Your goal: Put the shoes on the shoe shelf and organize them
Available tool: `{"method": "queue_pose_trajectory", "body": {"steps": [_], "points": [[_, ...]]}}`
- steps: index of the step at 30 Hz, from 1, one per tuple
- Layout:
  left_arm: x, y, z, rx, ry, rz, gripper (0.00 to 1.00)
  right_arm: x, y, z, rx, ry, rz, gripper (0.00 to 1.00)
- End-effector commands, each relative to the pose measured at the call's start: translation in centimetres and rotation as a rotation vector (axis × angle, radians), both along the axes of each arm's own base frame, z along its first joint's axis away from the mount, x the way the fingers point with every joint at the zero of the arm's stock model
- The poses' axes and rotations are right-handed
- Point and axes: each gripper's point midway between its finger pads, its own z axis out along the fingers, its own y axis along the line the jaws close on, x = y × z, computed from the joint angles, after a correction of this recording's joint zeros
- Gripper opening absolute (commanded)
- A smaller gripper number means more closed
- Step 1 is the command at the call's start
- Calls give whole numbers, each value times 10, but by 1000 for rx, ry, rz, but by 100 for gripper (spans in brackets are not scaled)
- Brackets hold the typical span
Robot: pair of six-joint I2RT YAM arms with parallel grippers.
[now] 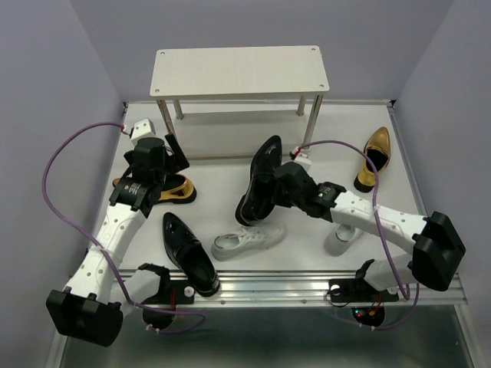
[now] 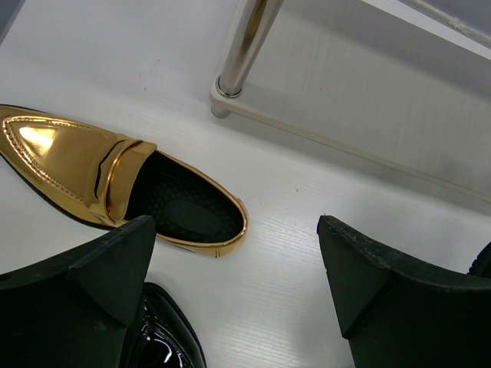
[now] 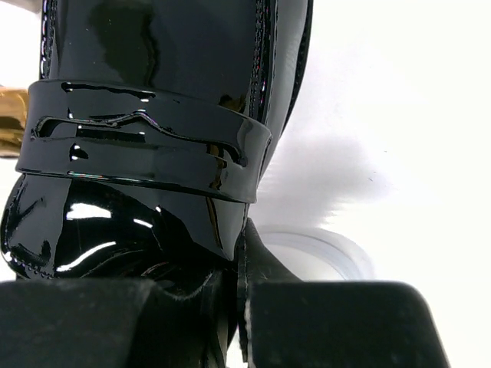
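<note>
Top external catches the black dress shoe (image 1: 259, 178) held mid-worktop (image 1: 222, 165), its toe overlapping the lower tier of the shoe shelf (image 1: 239, 69) in view. Right wrist alone shows the right fingers (image 3: 330, 322) clamped on it. Left wrist: left fingers (image 2: 84, 291) apart above a gold loafer (image 2: 77, 165), near a shelf leg (image 2: 244, 46).

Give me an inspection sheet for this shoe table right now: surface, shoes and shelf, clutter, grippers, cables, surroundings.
Surface: white table, shoes scattered across it.
Job's things: pale two-tier shoe shelf, no shoes seen on it; glossy black dress shoe held by the right gripper; second black dress shoe lying near the front edge; gold metallic loafer by the left gripper; second gold loafer at far right; white lace-up sneaker mid-table; second white sneaker partly under the right arm.
Clutter: nothing seen.
Grippers: left gripper open; right gripper shut on the black shoe.
Cables: purple cables loop off both arms.
Surroundings: plain lavender walls.
</note>
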Motion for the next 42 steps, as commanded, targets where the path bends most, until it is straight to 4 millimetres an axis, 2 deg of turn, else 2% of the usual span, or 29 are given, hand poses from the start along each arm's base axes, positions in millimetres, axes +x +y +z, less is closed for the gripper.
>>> {"method": "queue_pose_trajectory", "body": {"steps": [1,4,8,10,11,12,13,14,15,18,23,28,32,33,35,36,38,39,40,41,42], "points": [[6,2,17,1,-50,8,99,4,3,50,23,-101,50,1],[6,2,17,-1,-50,8,99,-1,-1,54,-16,-103,91,1],[4,3,20,4,-53,9,99,-4,-2,77,-92,-133,194,1],[3,5,22,11,-56,14,99,-10,-7,82,-146,-117,242,1],[3,5,22,13,-58,16,99,-7,-5,96,-174,-142,279,1],[2,6,24,14,-66,18,99,-12,-11,93,-222,-110,302,1],[3,6,25,14,-67,18,99,-10,-9,105,-242,-130,333,1],[3,6,25,15,-67,17,99,-14,-12,97,-272,-105,358,1],[3,5,26,13,-71,13,99,-19,-11,107,-271,-98,395,1],[3,4,26,10,-71,5,99,-26,-10,117,-300,-95,480,1],[0,6,24,16,-70,8,99,-27,-15,126,-346,-107,524,1],[-2,7,26,28,-78,4,99,-13,-40,110,-516,-104,470,1],[-2,8,25,33,-78,5,99,-1,-45,92,-631,-123,507,1],[-2,7,25,31,-76,3,99,-1,-47,77,-663,-111,527,1],[-2,8,25,33,-76,4,99,11,-48,70,-712,-153,517,1],[-3,8,24,31,-75,3,99,13,-49,55,-747,-137,532,1],[-4,8,24,31,-76,3,99,24,-49,47,-796,-152,512,1],[-4,8,24,29,-75,2,99,30,-50,36,-817,-134,511,1],[-5,8,24,29,-78,2,99,34,-44,28,-808,-151,518,1],[-5,8,24,26,-80,2,99,42,-47,22,-800,-149,499,1],[-5,7,24,24,-82,-1,99,50,-35,19,-761,-183,498,1]]}}
